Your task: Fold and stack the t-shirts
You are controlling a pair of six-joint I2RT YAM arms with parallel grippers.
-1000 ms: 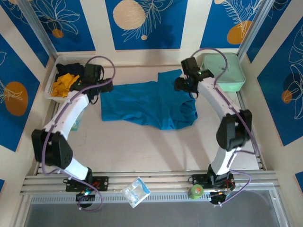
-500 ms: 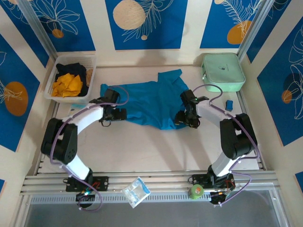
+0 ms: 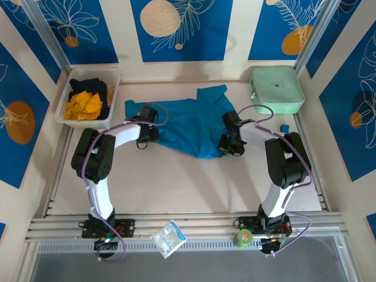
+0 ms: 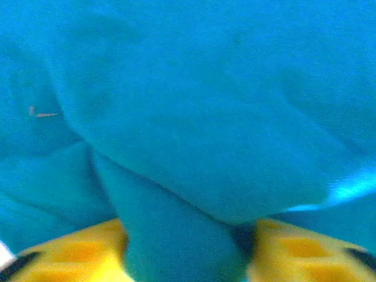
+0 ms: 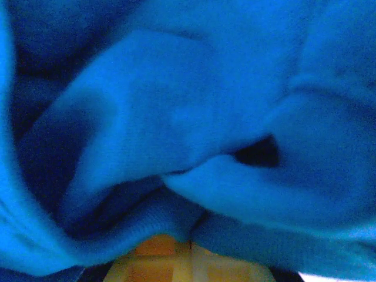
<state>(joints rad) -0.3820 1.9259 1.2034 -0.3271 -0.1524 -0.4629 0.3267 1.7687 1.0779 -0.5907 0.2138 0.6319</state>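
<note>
In the top view, both arms have come down from the back of the pale table (image 3: 176,182), where a second ago they hung raised near the back corners, and now lie low against the teal-blue cloth t-shirt (image 3: 188,126). The left gripper (image 3: 147,134) sits on the shirt's near edge, in from its left end, and the right gripper (image 3: 231,144) on its near right edge. Their jaws, spread a moment ago, have drawn in. On the left wrist view a thick fold of teal cloth is pinched between the yellow fingers (image 4: 64,258), so the jaws stand part-way apart with the shirt filling the gap. On the right wrist view the gripper (image 5: 176,258) has its pads brought right together, with a bunched ridge of the same cloth gathered at the tips (how deep the bite goes is hidden by the folds).

That means the grasp for a fold appears made on both sides. The lift or drag has yet to follow, and folding itself looks barely begun.

The shirt lies in the middle of the table, spread but not flat. One sleeve points toward the back wall, the body is creased, and the near right corner is rumpled beside the right gripper.

An orange-yellow cloth shirt (image 3: 82,106) and a black cloth shirt (image 3: 85,86) are heaped unfolded in the white plastic basket (image 3: 82,122) at the back left. The mint-green hard square case (image 3: 276,89) rests at the back right, apart from the shirt.
</note>
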